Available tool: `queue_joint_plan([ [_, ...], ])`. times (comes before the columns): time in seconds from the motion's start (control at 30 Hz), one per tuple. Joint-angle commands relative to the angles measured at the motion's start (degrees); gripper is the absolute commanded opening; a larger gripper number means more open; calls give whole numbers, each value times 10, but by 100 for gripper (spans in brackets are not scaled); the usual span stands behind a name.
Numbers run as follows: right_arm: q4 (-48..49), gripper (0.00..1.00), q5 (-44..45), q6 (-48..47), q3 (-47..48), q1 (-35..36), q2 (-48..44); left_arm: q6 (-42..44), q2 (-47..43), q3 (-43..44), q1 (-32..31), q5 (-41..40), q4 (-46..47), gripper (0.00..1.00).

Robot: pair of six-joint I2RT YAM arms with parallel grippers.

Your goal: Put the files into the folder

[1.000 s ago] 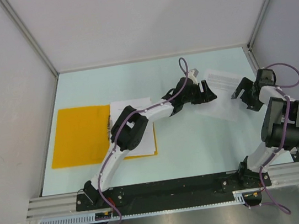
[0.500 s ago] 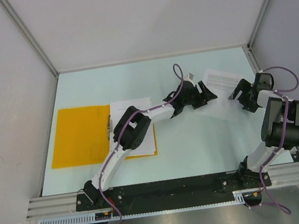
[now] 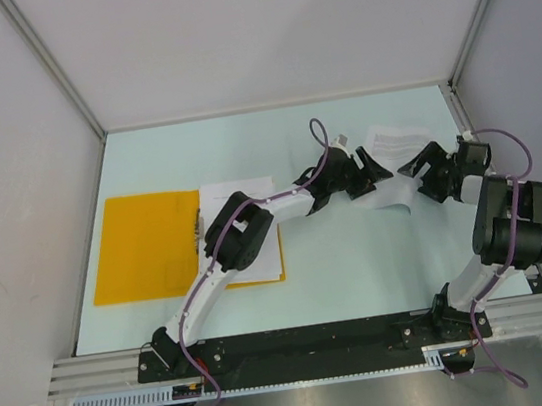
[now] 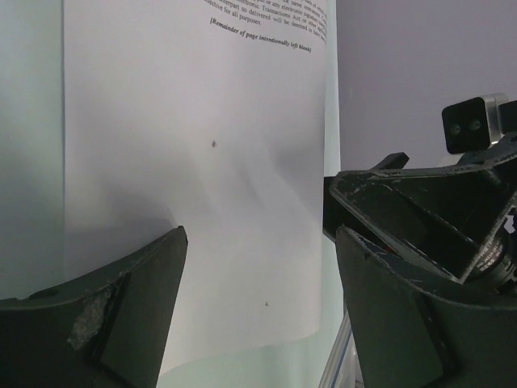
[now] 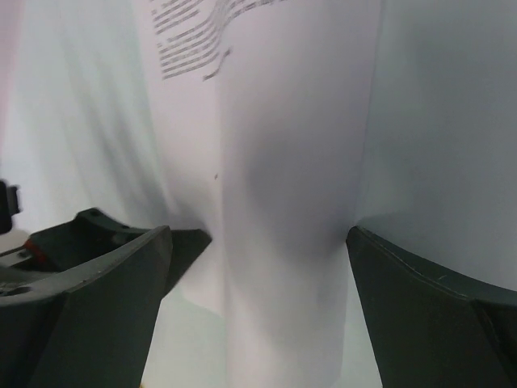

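Note:
The orange-yellow folder lies flat at the table's left, and one of the files rests on its right part. Another white printed sheet lies at the right, bowed up into a ridge between the two grippers. My left gripper is open at the sheet's left edge, low over the paper, with nothing pinched. My right gripper is open on the sheet's right side, its fingers straddling the raised fold without closing on it. In the left wrist view the right gripper shows close by.
Grey enclosure walls stand on the left, back and right of the pale table. An aluminium rail runs along the near edge by the arm bases. Purple cables loop off both arms.
The right gripper has slid left toward the left gripper, pushing the right-hand sheet so that it buckles up between them. The left gripper has stayed almost in place.

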Motion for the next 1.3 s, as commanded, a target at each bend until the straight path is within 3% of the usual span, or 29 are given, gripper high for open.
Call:
queue_joint_plan([
  [0.0,65,97,-84,58,-48,-1,16,-14,-2,-26,7,20,-12,82],
  [0.13,203,99,-152,119,-86,-8,39,-17,-7,-37,15,27,-6,82],
  [0.37,306,100,-163,134,-88,-11,69,-11,-19,-57,28,42,-1,82],
  [0.53,296,100,-169,89,-45,-12,88,-11,-18,-63,34,53,-3,83],
  [0.93,361,100,-223,126,14,14,142,-10,-20,-91,53,67,-1,84],
  [1.1,296,100,-216,154,-10,30,92,-13,-21,-106,60,69,8,85],
  [1.27,297,100,-215,180,-59,23,10,-20,-23,-113,61,74,17,85],
])
